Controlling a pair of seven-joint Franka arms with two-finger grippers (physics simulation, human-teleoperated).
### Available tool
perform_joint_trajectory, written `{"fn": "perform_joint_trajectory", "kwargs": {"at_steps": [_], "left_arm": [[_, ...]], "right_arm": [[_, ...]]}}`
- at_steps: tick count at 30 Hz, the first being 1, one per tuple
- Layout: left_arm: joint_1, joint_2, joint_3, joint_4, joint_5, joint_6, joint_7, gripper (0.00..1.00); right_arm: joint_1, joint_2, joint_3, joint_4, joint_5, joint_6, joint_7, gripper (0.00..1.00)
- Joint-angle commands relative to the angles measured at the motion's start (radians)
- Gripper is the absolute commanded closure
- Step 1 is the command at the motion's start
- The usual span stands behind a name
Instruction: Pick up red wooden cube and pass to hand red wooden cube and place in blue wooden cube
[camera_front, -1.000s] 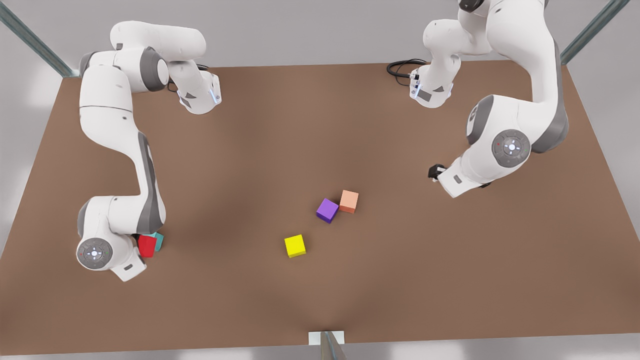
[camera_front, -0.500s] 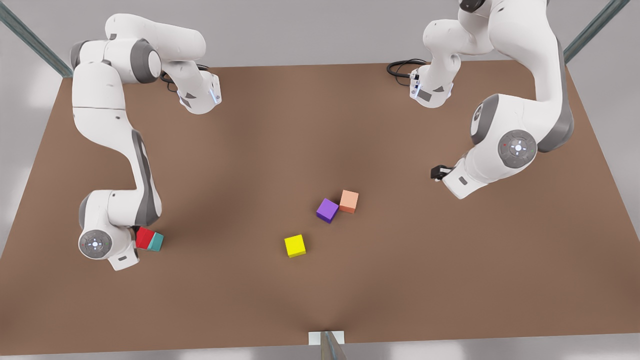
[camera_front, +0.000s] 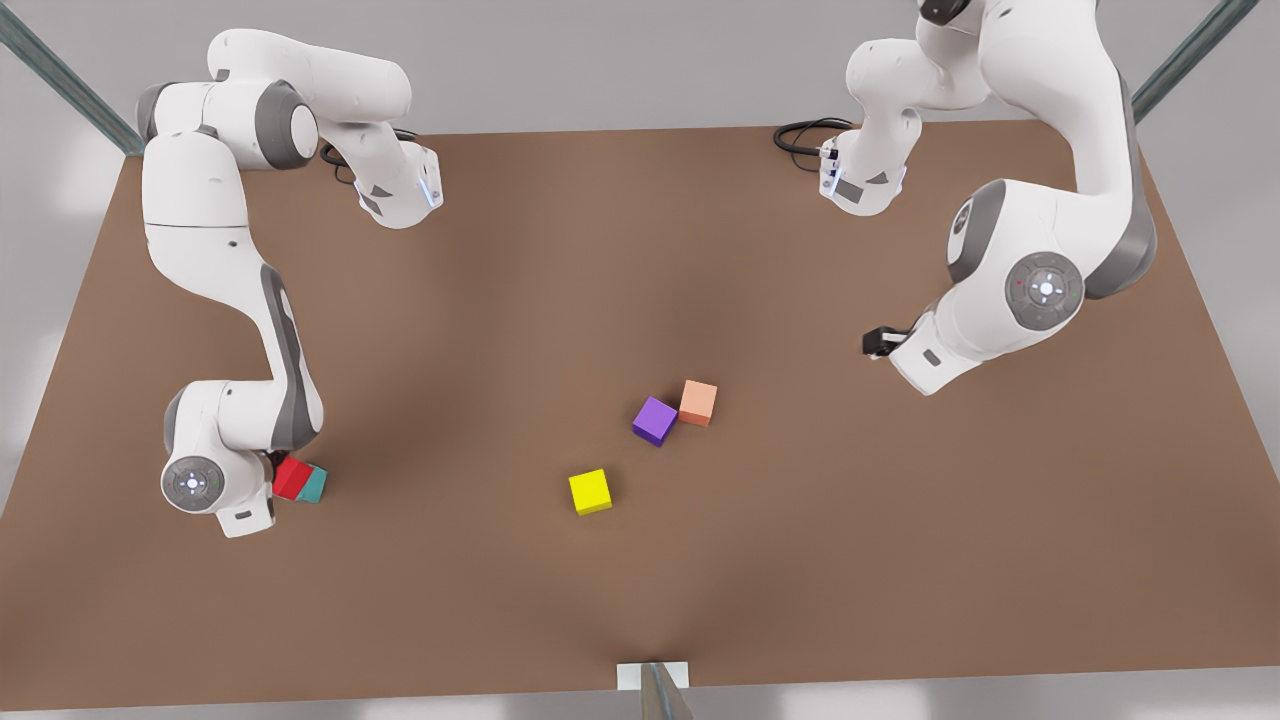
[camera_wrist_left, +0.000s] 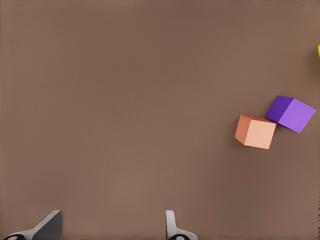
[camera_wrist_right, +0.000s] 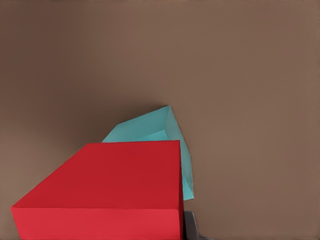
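The right gripper (camera_front: 272, 478), on the arm at the front view's left, holds the small bright red wooden cube (camera_front: 291, 478) between its fingers, closed on its sides; in the right wrist view the red wooden cube (camera_wrist_right: 107, 192) sits in front of and partly over the small teal wooden cube (camera_wrist_right: 160, 136), whether touching I cannot tell. Since a second ago this arm has drawn its wrist slightly toward the back edge of the brown tabletop (camera_front: 640, 250), so more of both cubes shows. The left gripper (camera_wrist_left: 112, 227), at the front view's right, hangs above bare table with its fingers spread wide and nothing between them; its arm has risen slightly. The purple cube (camera_front: 655, 420), salmon-orange cube (camera_front: 698, 402) and yellow cube (camera_front: 590, 491) lie unmoved near the middle.
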Motion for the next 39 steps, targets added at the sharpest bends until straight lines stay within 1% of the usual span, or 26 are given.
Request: {"fn": "perform_joint_trajectory", "kwargs": {"at_steps": [1, 25, 32, 33, 39], "left_arm": [[0.000, -0.001, -0.001, 0.002, -0.001, -0.012, -0.030, 0.00], [0.016, 0.016, 0.001, -0.001, 0.002, -0.029, -0.024, 0.00], [0.014, 0.016, 0.001, -0.001, 0.002, -0.027, -0.024, 0.00], [0.014, 0.016, 0.001, -0.001, 0.002, -0.027, -0.024, 0.00], [0.014, 0.017, 0.001, -0.001, 0.002, -0.026, -0.027, 0.00]], "right_arm": [[0.001, -0.001, -0.002, -0.001, 0.027, -0.010, 0.064, 0.00], [-0.001, 0.021, 0.001, 0.004, 0.041, -0.007, 0.064, 0.00], [-0.001, -0.002, 0.006, 0.004, 0.042, -0.044, 0.055, 0.00], [-0.001, -0.013, 0.006, 0.002, 0.078, -0.058, 0.049, 0.00], [0.002, -0.059, 0.008, 0.004, 0.079, -0.110, 0.052, 0.00]]}}
